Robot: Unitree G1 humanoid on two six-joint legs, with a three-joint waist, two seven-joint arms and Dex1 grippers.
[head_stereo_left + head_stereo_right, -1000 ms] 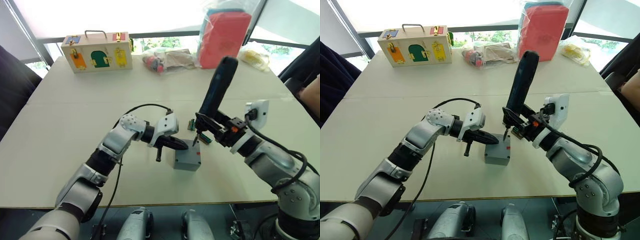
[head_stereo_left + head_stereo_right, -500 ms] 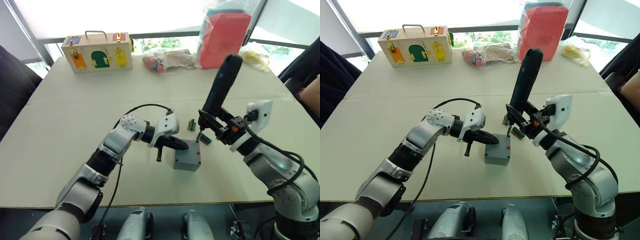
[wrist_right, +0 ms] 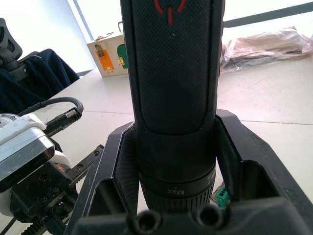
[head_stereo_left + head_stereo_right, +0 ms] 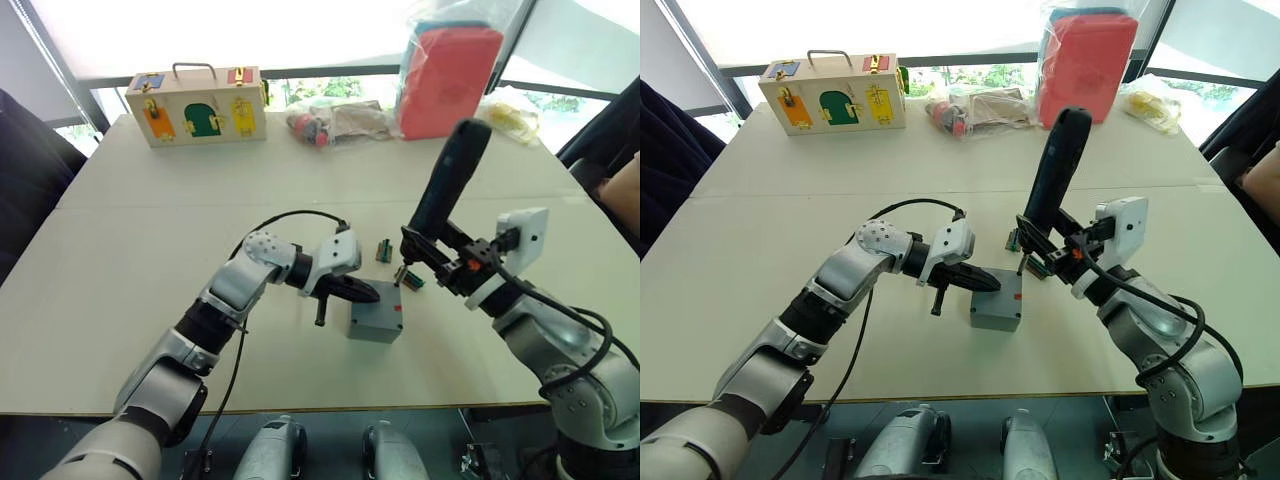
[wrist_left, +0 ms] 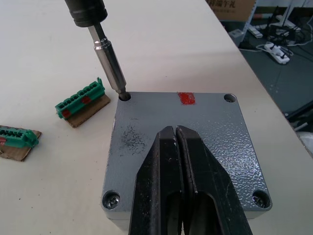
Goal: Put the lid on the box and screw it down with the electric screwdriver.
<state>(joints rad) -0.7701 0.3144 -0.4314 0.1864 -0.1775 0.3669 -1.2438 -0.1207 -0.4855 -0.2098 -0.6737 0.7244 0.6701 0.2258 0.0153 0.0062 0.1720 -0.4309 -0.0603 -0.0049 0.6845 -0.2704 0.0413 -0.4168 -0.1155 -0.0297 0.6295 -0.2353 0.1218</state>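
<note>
The grey lid (image 5: pixel 215 137) lies on the grey box (image 4: pixel 370 328) near the table's front middle, with a red mark at its right edge. My left gripper (image 5: pixel 175 131) is shut, its fingertips resting on top of the lid (image 4: pixel 380 308). A screw sits in one near corner hole (image 5: pixel 111 199). My right gripper (image 3: pixel 172 147) is shut on the dark electric screwdriver (image 4: pixel 445 190), which stands tilted. Its metal bit (image 5: pixel 108 61) reaches down into the lid's far corner hole.
Two green connectors (image 5: pixel 80 97) (image 5: pixel 17 135) lie just behind the box. At the table's back stand a wooden box with coloured doors (image 4: pixel 195 103), plastic bags (image 4: pixel 335 118) and a red bag (image 4: pixel 448 65). A person's arm (image 4: pixel 622 190) shows at the right edge.
The right arm and screwdriver have shifted slightly to the right, the tool leaning more. The left gripper has stayed shut on the lid.
</note>
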